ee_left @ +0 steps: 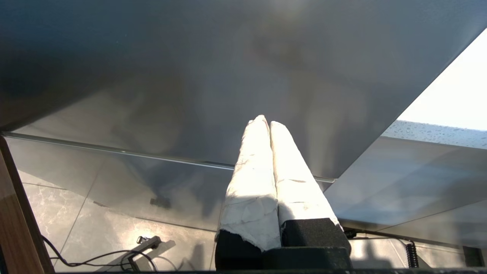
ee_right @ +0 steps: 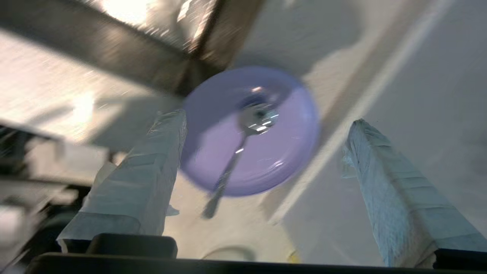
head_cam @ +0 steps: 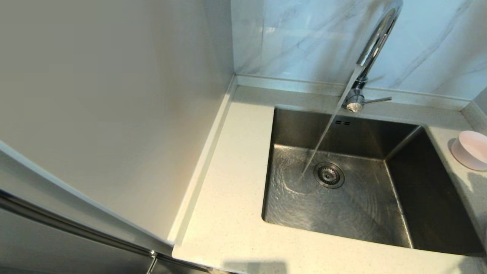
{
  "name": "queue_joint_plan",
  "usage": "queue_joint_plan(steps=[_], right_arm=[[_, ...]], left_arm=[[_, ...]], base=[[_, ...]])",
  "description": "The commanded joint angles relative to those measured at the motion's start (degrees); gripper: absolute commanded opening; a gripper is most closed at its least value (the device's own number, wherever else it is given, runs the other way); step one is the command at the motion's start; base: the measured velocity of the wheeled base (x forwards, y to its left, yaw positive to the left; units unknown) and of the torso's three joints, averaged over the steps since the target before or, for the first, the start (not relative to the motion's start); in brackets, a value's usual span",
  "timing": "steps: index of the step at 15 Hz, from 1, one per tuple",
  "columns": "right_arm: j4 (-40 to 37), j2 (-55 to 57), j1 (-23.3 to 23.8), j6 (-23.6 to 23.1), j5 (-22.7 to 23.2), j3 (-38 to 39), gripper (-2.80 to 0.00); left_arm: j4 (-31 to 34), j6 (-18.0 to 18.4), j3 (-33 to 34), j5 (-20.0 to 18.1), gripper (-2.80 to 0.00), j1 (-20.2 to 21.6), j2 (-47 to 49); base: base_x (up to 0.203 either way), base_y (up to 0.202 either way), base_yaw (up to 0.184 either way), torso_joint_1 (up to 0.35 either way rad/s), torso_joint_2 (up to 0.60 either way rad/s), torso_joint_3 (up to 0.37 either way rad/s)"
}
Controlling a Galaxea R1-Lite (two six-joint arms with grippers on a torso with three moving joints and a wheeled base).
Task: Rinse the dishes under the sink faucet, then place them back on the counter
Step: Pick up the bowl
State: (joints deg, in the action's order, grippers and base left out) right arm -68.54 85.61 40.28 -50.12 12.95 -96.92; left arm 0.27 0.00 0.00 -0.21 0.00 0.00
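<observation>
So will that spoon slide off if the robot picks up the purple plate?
Probably, if tilted: the spoon lies loose on the purple plate, its handle hanging past the low rim. The plate looks stiff and shiny, perhaps slippery. The right gripper is open above it.

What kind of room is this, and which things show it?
Most likely a home kitchen. A steel sink is set into a speckled stone counter, a chrome faucet runs water into it, and a pink bowl and a purple plate with a spoon wait for rinsing.
</observation>
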Motion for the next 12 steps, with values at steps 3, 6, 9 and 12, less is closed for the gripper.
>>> queue_joint_plan(steps=[3, 6, 9, 12], right_arm=[[-17.9, 9.9, -4.7, 6.4, 0.2, -11.9, 0.0], [-13.6, 13.7, -11.9, 25.2, 0.2, -12.3, 0.0], [-0.4, 19.8, -19.1, 42.0, -7.7, -12.4, 0.0], [10.7, 22.9, -19.4, 42.7, -15.1, -12.1, 0.0]], left_arm=[[0.0, 0.0, 0.0, 0.0, -2.8, 0.0, 0.0], [0.0, 0.0, 0.0, 0.0, -2.8, 0.0, 0.0], [0.0, 0.0, 0.0, 0.0, -2.8, 0.0, 0.0], [0.0, 0.0, 0.0, 0.0, -2.8, 0.0, 0.0]], base=[[0.0, 0.0, 0.0, 0.0, 0.0, 0.0], [0.0, 0.0, 0.0, 0.0, 0.0, 0.0], [0.0, 0.0, 0.0, 0.0, 0.0, 0.0], [0.0, 0.0, 0.0, 0.0, 0.0, 0.0]])
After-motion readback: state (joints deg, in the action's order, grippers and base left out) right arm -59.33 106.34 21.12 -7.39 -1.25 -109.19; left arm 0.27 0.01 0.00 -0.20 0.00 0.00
